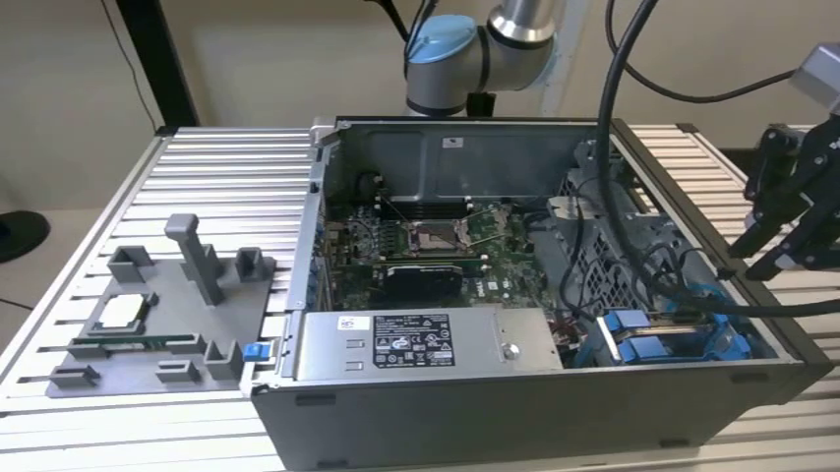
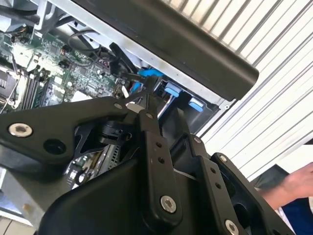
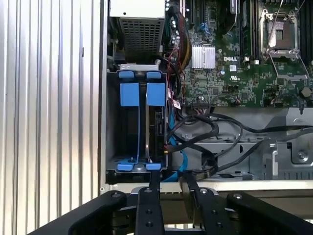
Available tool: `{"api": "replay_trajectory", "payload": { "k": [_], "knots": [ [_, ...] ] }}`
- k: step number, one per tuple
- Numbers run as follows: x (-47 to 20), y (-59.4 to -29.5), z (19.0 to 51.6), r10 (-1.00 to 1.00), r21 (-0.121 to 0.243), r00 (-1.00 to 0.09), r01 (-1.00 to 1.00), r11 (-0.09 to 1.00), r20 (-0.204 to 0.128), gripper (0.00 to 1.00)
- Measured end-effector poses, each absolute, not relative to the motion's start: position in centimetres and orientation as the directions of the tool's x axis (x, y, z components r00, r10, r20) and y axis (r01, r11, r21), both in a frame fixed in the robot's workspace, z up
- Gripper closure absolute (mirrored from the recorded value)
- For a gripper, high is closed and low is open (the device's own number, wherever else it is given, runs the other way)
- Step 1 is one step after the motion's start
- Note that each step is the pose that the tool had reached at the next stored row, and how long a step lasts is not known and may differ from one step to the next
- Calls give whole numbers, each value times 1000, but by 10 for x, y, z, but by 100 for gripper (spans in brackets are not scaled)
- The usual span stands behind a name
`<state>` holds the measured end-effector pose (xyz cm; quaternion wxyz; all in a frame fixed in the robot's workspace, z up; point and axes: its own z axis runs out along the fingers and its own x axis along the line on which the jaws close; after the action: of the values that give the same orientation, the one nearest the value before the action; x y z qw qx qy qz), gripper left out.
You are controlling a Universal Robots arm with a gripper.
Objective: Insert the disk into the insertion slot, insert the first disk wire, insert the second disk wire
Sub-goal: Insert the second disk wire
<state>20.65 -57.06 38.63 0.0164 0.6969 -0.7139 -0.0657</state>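
Apparently the disk (image 3: 146,122) stood edge-on within the insertion slot (image 3: 138,67), beside the power supply (image 3: 142,29). Whether either disk wire was plugged in could not be determined. The gripper (image 3: 171,185) hovered just outside the case wall (image 3: 254,186), fingers (image 3: 152,192) apart and holding nothing.

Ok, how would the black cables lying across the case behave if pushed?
Probably floppy: the black cables lie in loose curves. Likely light, being thin. They may snag rather than slide, since they cross each other beside the insertion slot.
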Motion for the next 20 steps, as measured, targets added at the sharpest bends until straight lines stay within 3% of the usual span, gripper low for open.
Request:
{"api": "replay_trajectory", "payload": {
  "k": [20],
  "knots": [
    [207, -570, 372, -997, 116, -22, -993, 14, -69, 0]
  ]
}}
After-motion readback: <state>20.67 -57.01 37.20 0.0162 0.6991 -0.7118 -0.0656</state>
